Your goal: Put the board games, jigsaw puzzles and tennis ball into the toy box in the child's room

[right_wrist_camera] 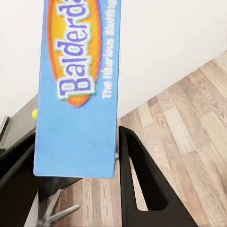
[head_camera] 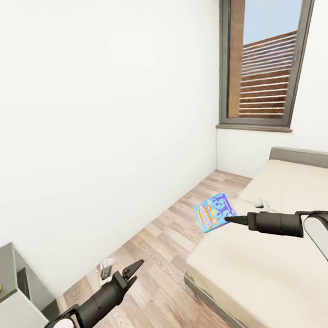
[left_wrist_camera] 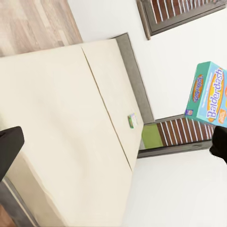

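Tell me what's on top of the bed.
On the beige bed a small green game box lies near the headboard. The blue Balderdash box is above the mattress in the right hand. The robot's right arm hides part of the mattress.

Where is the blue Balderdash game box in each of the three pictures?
Head view: the Balderdash box is mid-picture, at the right hand's tip, above the bed's corner.
Left wrist view: at the right edge.
Right wrist view: close up, from the top down.
Shared landmark: the wood-plank floor.
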`<state>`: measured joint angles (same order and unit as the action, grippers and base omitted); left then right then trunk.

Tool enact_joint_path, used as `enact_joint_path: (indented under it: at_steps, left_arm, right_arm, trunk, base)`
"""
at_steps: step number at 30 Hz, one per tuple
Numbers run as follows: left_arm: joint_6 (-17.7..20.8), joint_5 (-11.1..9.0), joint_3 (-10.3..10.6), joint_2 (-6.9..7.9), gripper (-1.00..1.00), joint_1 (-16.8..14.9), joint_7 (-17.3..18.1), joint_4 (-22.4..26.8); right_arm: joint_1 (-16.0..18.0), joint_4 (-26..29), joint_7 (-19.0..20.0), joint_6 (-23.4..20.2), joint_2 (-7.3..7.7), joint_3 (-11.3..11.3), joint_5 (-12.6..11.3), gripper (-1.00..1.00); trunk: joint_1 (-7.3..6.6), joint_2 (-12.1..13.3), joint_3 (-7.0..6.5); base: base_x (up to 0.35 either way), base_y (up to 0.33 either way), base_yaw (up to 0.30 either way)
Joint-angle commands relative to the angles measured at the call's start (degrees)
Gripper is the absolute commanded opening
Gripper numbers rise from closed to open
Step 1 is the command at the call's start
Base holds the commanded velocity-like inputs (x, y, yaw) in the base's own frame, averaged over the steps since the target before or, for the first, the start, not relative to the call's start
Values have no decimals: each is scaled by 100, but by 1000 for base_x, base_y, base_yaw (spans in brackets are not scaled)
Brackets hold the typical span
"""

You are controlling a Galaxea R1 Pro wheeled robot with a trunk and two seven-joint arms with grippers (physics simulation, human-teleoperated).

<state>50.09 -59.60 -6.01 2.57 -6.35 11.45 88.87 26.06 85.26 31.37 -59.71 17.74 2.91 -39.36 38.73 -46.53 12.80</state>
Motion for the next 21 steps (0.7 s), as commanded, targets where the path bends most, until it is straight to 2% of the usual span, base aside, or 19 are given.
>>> enact_joint_path:
  at_steps: [1, 21]
  left_arm:
    - [29, 27, -7, -2, 100, -6, 32, -1]
    - [28, 27, -5, 4, 100, -6, 33, -18]
  right_arm:
    - [4, 2, 49, -29, -1, 8, 7, -100]
    - [4, -1, 45, -29, -7, 8, 7, -100]
  trunk:
    - [-22, 36, -17]
    - [-461, 838, -499]
  base:
    - [0, 0, 227]
    - [0, 0, 227]
